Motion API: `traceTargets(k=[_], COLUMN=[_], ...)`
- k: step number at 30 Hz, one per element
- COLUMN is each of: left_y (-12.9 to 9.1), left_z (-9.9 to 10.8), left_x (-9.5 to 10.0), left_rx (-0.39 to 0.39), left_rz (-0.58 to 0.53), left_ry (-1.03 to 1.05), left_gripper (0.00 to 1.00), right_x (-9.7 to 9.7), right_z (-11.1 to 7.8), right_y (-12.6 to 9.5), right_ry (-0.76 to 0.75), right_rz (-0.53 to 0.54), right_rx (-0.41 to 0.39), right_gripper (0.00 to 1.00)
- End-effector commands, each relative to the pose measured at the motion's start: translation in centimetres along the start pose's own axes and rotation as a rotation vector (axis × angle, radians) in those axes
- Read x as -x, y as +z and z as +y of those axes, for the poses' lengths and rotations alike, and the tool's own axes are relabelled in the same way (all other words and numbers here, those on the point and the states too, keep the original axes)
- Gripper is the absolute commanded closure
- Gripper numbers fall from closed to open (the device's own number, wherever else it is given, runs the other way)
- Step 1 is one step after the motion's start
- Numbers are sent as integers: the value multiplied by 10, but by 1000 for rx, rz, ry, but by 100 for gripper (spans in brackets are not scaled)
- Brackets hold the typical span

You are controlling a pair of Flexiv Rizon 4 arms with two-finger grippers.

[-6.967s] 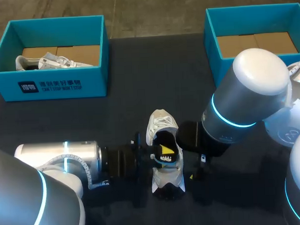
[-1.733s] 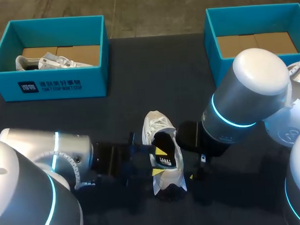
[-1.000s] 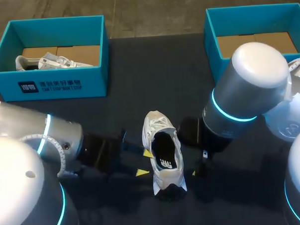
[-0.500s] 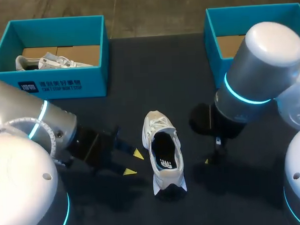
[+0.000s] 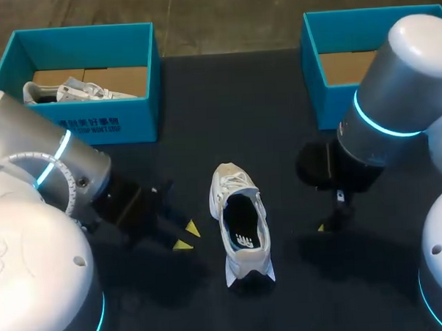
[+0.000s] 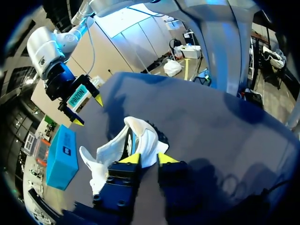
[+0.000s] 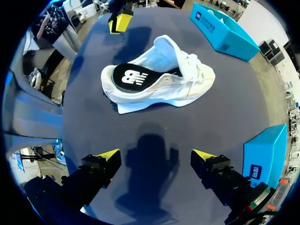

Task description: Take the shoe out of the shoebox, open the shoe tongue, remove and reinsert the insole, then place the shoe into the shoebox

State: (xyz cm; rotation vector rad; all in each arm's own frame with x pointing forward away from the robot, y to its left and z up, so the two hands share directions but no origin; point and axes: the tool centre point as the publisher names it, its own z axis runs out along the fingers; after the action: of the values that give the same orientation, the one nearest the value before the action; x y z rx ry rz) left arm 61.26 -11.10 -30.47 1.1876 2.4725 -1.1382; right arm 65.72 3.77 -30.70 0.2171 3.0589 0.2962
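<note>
left fingers (image 5: 183, 245) apart, empty, just left of centre; right fingers (image 7: 108, 155) spread wide, empty. white mesh sneaker (image 5: 235, 185) lies mid-frame on the dark surface (image 5: 226, 121), black insole (image 5: 244, 224) seated. next i'd pinch the heel collar, lift level to the teal cardboard shoebox (image 5: 317, 95) upper right.

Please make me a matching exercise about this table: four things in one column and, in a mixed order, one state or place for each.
1 shoe
2 left box
3 right box
4 left gripper

a open, close beside the shoe
b partly behind the right arm
c holds a second shoe
d black insole inside

Pairs: 1-d, 2-c, 3-b, 4-a
</note>
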Motion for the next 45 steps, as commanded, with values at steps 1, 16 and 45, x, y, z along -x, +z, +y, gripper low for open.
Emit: traceTargets(k=[1,16,45], left_y=[-7,-7,29], left_z=[-1,-1,-9], left_x=[-2,-2,55], left_rx=[-7,-7,51], left_rz=[-17,-17,608], left_ry=[5,5,478], left_gripper=[100,100,100], right_x=[-2,-2,25], right_z=[-3,-3,-120], right_y=[0,0,-42], right_ry=[-1,-1,-43], right_rz=[-1,-1,-20], right_rx=[7,7,-19], right_gripper=[0,0,0])
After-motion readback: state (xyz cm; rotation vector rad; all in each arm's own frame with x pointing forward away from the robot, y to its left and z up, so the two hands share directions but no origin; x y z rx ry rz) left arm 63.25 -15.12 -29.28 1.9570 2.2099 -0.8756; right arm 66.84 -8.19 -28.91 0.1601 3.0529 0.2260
